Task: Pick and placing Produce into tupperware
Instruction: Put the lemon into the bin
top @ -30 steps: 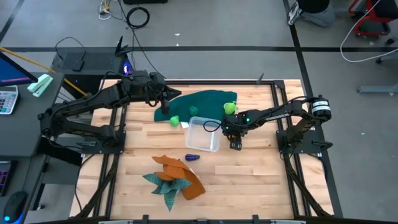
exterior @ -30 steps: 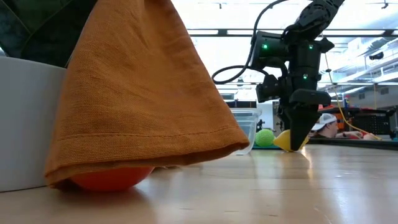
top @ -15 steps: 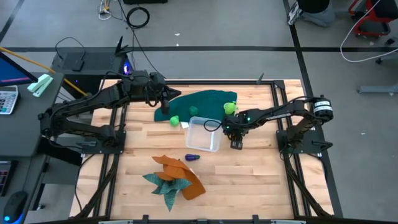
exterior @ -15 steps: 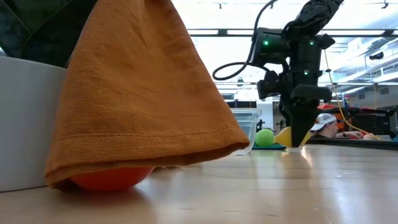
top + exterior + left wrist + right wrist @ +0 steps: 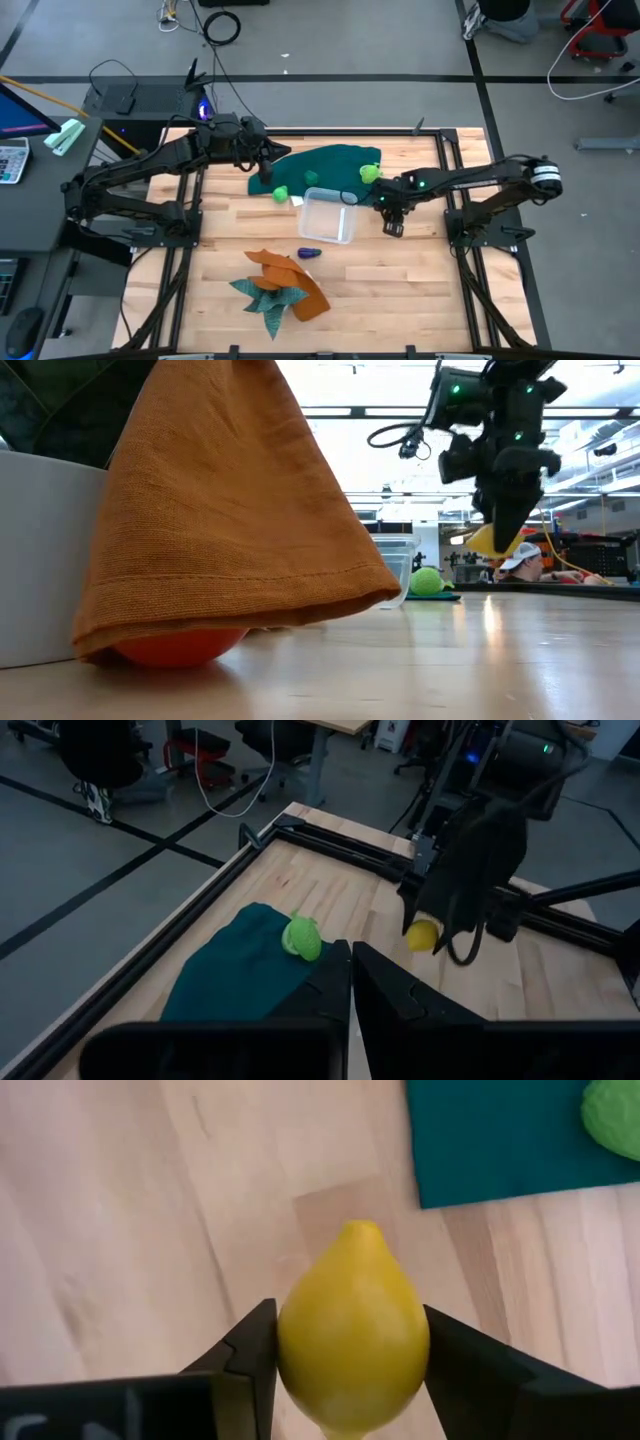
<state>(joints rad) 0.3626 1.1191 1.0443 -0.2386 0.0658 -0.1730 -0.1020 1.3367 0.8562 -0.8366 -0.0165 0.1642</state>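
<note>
My right gripper [image 5: 393, 222] hangs just right of the clear tupperware [image 5: 325, 215], shut on a yellow lemon [image 5: 352, 1330]. The low view shows that lemon [image 5: 487, 540] clear of the table. A light green fruit [image 5: 370, 173] lies on the dark green cloth [image 5: 325, 165]. A green fruit [image 5: 282, 193] sits at the cloth's near edge. A purple one [image 5: 308, 253] lies on the wood near the tub. My left gripper [image 5: 350, 970], shut and holding nothing, waits above the cloth's left end. My right gripper pinches the lemon across its broad middle [image 5: 300, 1345], one finger [image 5: 245, 1355] on each flank. The fingers come from above, pointing down. The lemon's pointed end [image 5: 360, 1230] shows beyond the fingers, and the lemon is lifted clear of the table.
Crumpled orange and teal cloths [image 5: 280, 285] lie near the table's near edge; the orange cloth [image 5: 220, 510] fills the low view's foreground with a red-orange thing [image 5: 175, 648] under it. Bare wood lies right of the tub. A person [image 5: 520, 560] shows beyond the table.
My right gripper has risen with the lemon and moved a little toward the table's right edge. The lemon, low at the table top a second ago, now hangs clear above it.
</note>
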